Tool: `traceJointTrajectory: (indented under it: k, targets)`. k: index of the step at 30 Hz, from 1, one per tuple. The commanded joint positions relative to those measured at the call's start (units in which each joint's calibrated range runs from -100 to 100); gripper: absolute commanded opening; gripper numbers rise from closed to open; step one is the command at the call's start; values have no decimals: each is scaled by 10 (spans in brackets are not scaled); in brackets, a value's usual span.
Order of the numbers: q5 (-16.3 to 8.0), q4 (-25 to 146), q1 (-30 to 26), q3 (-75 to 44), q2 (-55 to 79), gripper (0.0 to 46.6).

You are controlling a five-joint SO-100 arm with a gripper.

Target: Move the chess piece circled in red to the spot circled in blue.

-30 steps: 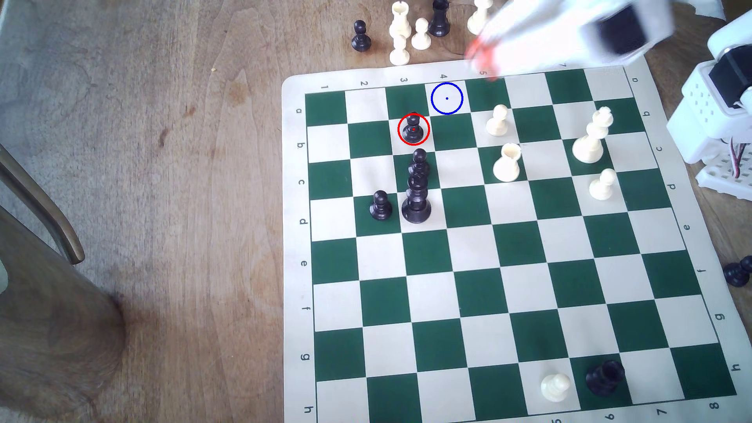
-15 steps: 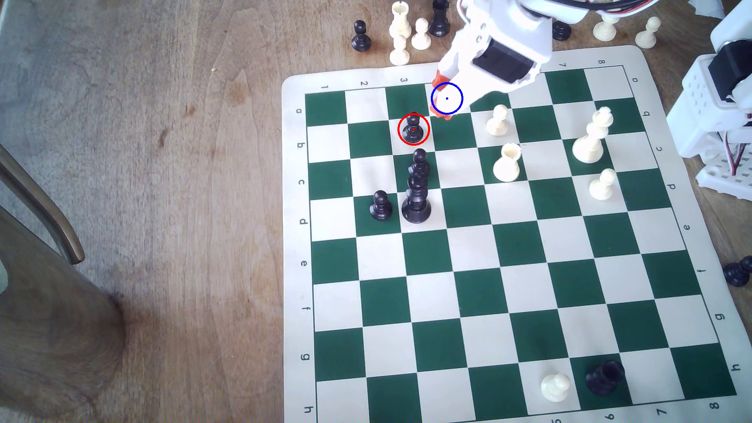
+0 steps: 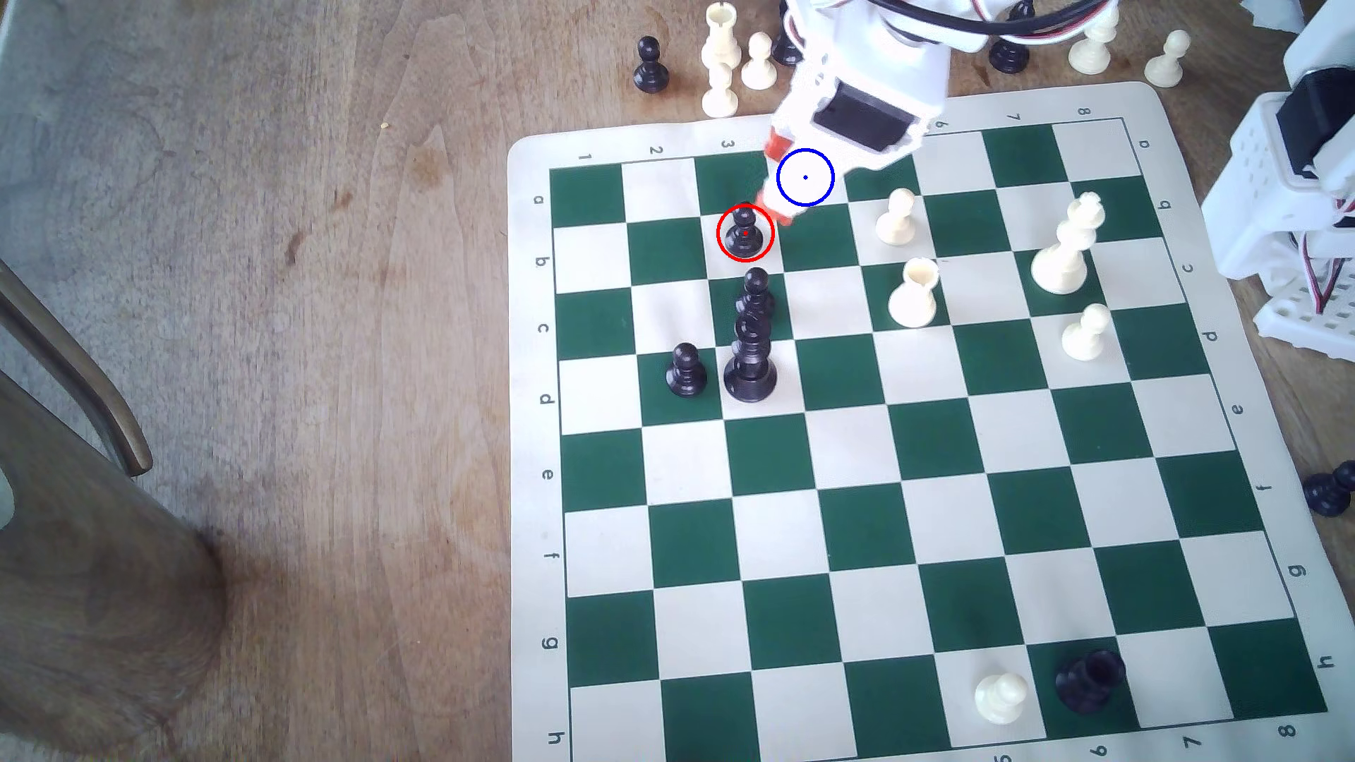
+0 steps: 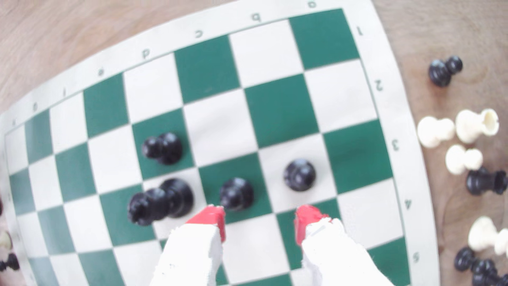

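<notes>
The black pawn stands upright inside the red ring on a cream square in row b, column 3. My gripper hangs open just behind and to the exterior view's right of it, one red fingertip almost at the pawn's head. In the wrist view the pawn sits just beyond the open gripper, off toward one red fingertip, not between the two. The blue ring marks the cream square a4, mostly covered by the gripper body; that square is bare in the wrist view.
Another black pawn and a tall black piece stand close in front of the circled pawn, with a third black pawn nearby. Cream pieces stand further to the exterior view's right. Captured pieces crowd the table behind the board.
The gripper swung in from over the board's back edge toward the exterior view's left and came down. Its red tips now sit beside the circled pawn. No piece has moved.
</notes>
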Motion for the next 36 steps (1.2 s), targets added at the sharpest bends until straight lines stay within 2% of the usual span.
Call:
traceJointTrajectory:
  k: [1, 6, 12, 23, 36]
  targets:
    - [0, -36, 14, -26, 24, 129]
    - [1, -39, 19, -25, 55, 95]
    - [4, -37, 20, -24, 81, 79]
    - [4, -69, 28, -2, 105, 148]
    - [7, -110, 32, 30, 123, 135]
